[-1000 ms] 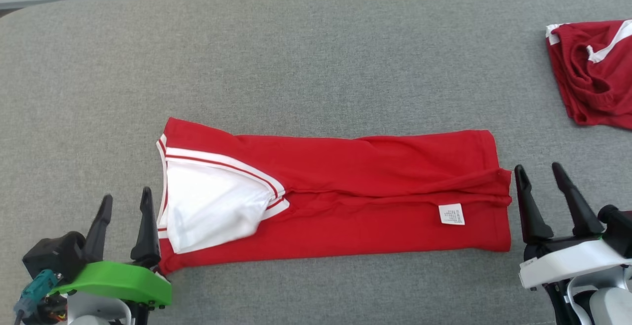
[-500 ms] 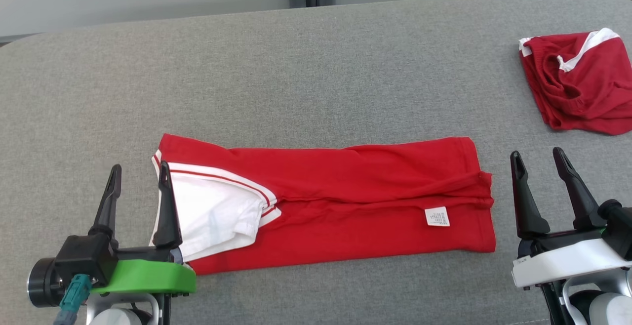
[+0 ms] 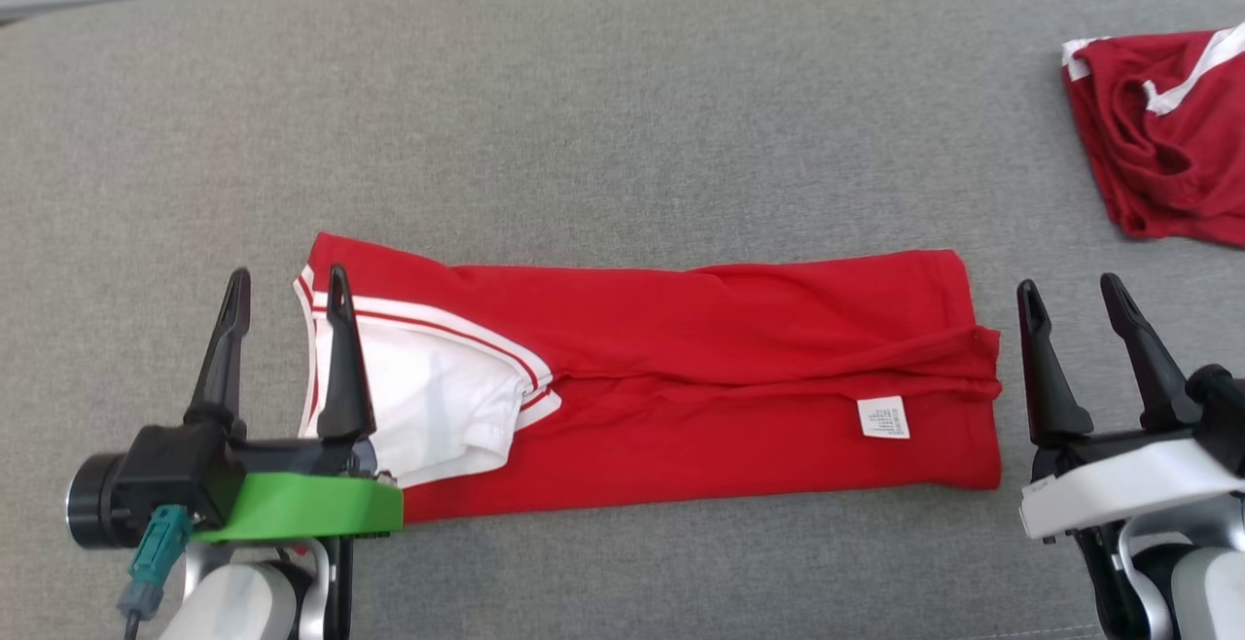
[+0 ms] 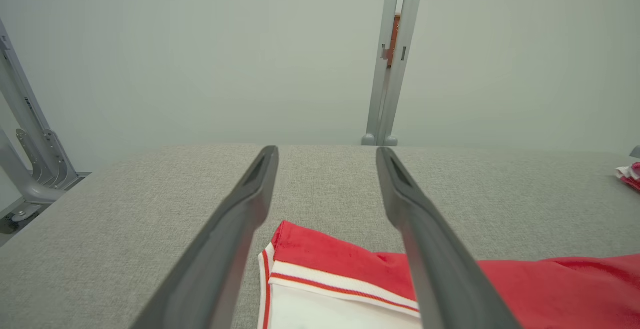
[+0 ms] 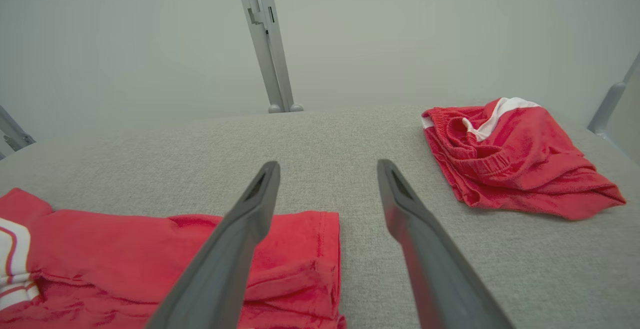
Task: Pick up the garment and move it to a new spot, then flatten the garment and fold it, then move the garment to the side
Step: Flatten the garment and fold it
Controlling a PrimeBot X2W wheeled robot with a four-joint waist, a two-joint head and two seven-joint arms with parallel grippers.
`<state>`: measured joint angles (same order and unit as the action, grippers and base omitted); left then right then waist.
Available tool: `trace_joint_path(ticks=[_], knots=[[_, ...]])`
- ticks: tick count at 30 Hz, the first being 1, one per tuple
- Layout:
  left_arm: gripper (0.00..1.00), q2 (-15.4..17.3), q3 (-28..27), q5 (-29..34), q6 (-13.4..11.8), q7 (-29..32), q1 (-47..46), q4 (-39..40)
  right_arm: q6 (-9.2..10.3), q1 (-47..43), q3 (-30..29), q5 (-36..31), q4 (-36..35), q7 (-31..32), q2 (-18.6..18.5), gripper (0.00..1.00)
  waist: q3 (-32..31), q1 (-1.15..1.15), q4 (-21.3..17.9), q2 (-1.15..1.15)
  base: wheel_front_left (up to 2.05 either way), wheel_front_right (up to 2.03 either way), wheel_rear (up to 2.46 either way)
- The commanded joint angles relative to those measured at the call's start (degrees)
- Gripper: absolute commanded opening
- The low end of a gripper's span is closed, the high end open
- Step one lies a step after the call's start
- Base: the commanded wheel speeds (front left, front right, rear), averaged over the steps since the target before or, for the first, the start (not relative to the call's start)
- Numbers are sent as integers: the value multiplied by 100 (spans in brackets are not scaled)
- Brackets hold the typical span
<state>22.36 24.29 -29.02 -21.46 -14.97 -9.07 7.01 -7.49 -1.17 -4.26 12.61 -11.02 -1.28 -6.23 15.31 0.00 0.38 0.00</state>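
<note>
The garment (image 3: 700, 377) is a red shirt with a white, red-striped sleeve, folded into a long strip lying flat across the grey surface; it also lies low in the left wrist view (image 4: 340, 284) and the right wrist view (image 5: 150, 254). My left gripper (image 3: 287, 285) stands open at the strip's left end, its right finger over the white sleeve edge, nothing held. Just past the strip's right end my right gripper (image 3: 1070, 290) is open and holds nothing. Between the left gripper's own fingertips (image 4: 327, 156) the shirt's corner sits below.
A second red garment with white trim (image 3: 1167, 124) lies crumpled at the far right of the grey padded table (image 3: 603, 115), also on the right in the right wrist view (image 5: 510, 159). Grey metal posts (image 4: 392, 54) stand behind the table's back edge.
My left gripper has moved up and to the right, from beside the strip's lower left corner to over its sleeve end. The head camera shifted; the shirt lies as before.
</note>
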Motion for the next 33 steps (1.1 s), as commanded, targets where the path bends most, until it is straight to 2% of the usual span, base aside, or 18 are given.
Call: trace_joint_path(ticks=[1, 9, 15, 25, 26, 27, 28, 33], knots=[[100, -32, -28, 67, 47, -25, -156, -33, 0, 157, 1, 45, 140, 4, -51, 100, 287, 0, 152, 0, 0, 0, 0], [100, -207, -123, 328, 286, -21, -521, -119, 0, 834, 222, 328, 1449, -124, -167, 100, 649, 0, 279, 0, 0, 0, 0], [100, -300, -91, 462, 425, -22, -579, -186, 0, 817, 305, 552, 2344, -224, -103, 100, 685, 0, 325, 0, 0, 0, 0], [100, -400, -271, 546, 475, -23, -416, -235, -4, 478, 797, 843, 2572, -330, 63, 100, 637, 0, 272, 0, 0, 0, 0], [100, -408, -290, 555, 485, -22, -403, -241, -3, 502, 828, 873, 2600, -332, 66, 80, 627, 0, 262, 0, 0, 0, 0], [100, -422, -293, 564, 485, -22, -386, -246, -3, 515, 853, 897, 2633, -321, 54, 36, 612, 0, 260, 0, 0, 0, 0], [100, -435, -292, 573, 487, -22, -367, -245, -3, 547, 874, 938, 2660, -328, 22, 0, 600, 0, 257, 0, 0, 0, 0], [100, -451, -315, 565, 531, -22, -297, -303, 4, 684, 812, 1086, 2593, -470, -290, 0, 458, 0, 254, 0, 0, 0, 0]])
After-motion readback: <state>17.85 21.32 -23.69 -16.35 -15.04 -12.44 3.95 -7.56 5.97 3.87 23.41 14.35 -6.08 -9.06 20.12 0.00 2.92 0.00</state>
